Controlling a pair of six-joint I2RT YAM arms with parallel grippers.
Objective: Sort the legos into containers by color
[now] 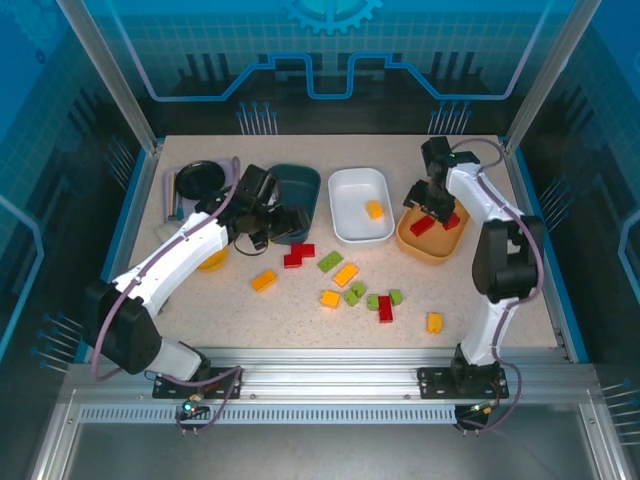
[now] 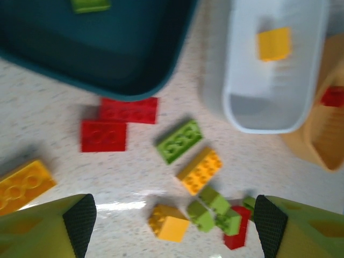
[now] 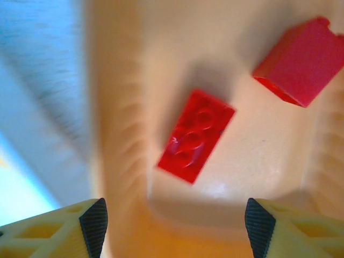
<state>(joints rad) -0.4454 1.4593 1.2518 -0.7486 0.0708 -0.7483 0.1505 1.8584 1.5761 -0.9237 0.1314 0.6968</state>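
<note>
Glossy studded legos (image 1: 345, 272) lie scattered on the speckled tabletop (image 1: 300, 322), nearest the left hand (image 2: 174, 220), released and empty above them; a lime brick (image 2: 179, 141) lies diagonally just ahead. Farther right, the right hand (image 3: 172, 220), released, hovers over a red brick (image 3: 196, 135), studs up, in the smooth orange tray (image 3: 123, 107).

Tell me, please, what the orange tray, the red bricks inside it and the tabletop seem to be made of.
Orange tray: probably moulded plastic, smooth and slightly glossy, with a soft highlight on its floor.
Red bricks: hard shiny plastic, with moulded studs and crisp edges.
Tabletop: pale and speckled; laminate or stone-look composite, I cannot tell which.
</note>
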